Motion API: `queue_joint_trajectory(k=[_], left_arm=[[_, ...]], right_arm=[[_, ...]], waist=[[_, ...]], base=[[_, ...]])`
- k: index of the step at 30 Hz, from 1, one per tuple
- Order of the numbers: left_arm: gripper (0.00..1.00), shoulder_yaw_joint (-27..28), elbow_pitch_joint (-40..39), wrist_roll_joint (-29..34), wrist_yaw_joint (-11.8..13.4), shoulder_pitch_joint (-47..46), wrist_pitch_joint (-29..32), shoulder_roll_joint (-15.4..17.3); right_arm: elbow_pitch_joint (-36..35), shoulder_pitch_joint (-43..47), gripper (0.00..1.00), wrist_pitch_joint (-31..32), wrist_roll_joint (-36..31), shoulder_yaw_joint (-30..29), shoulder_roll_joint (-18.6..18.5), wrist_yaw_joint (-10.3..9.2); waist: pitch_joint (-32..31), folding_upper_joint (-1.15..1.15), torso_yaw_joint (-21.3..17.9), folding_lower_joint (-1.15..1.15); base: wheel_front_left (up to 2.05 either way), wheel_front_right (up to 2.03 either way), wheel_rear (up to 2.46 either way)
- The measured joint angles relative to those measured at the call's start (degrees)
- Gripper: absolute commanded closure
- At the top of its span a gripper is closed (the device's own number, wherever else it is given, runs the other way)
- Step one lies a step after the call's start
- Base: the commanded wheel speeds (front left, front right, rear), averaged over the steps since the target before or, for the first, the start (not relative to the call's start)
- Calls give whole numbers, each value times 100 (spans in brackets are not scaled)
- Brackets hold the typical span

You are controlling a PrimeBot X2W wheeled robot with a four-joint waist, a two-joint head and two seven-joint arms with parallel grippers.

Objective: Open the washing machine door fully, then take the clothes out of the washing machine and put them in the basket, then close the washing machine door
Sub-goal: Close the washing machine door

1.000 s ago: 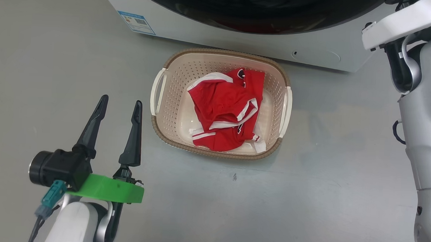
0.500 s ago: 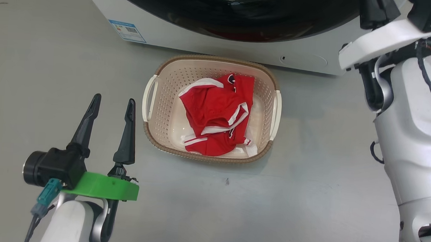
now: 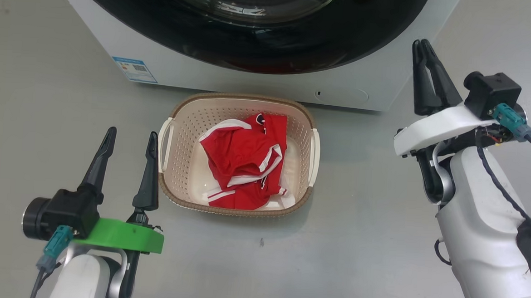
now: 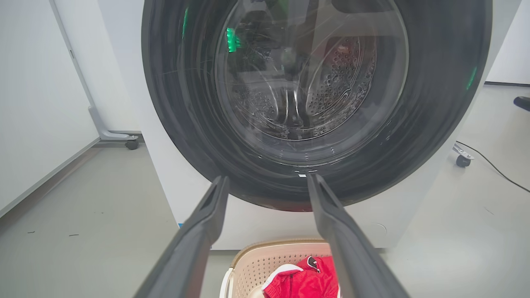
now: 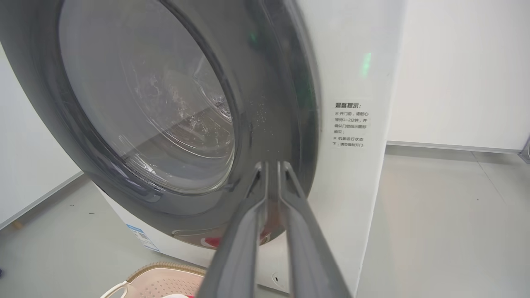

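Black right gripper (image 3: 422,42) drawn back from washing machine door (image 3: 252,57).

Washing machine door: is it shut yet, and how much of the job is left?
Done: the red clothes lie in the basket, and the door looks flush against the washing machine. In hand: nothing; the right gripper hangs by the door's edge, fingers nearly together, and the left gripper is open and empty. Left: probably only checking that it latched, which I cannot tell.
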Motion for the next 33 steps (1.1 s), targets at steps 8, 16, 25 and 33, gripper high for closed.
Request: queue_joint_trajectory(k=[8,16,25,33], left_arm=[[0,49,153,101,0,197,0,4],[0,88,365,140,0,559,0,40],[0,64,561,141,0,919,0,49],[0,-23,611,140,0,1094,0,51]], right_arm=[[-470,821,0,0,2,-183,94,-24],[-766,1727,0,0,7,-264,160,-85],[-1127,2614,0,0,5,-261,194,-225],[-1457,3218,0,0,5,-233,218,-276]], waist=[[-366,0,-245,0],[-776,0,-487,0],[-1247,0,-717,0],[-1577,0,-804,0]], base=[[0,0,0],[0,0,0],[0,0,0],[0,0,0]])
